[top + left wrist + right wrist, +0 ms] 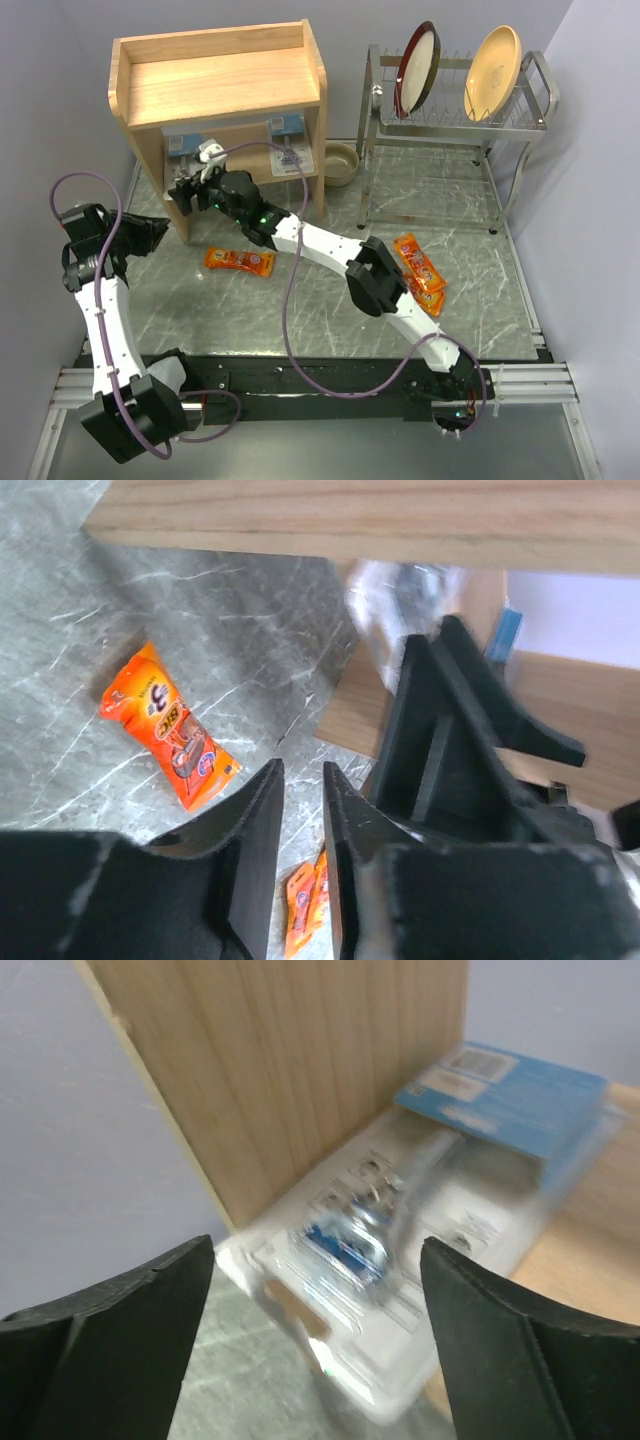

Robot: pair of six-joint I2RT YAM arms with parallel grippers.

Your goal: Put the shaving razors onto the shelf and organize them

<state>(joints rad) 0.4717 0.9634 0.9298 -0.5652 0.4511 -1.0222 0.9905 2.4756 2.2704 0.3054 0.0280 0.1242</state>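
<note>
Two-armed: hovering rt tool (318,1250), spread wide, at blister pack (400,1220) on shelf (220,75) lower tier, upper left; holding lft tool (300,775) narrow, gripping nothing.

Two blister packs (187,146) side by side on the shelf (220,75), lower tier; loose pack (239,260) on the table (300,320) before it.

White arm links (105,320), black joints (372,278), purple cables (285,300)
</note>
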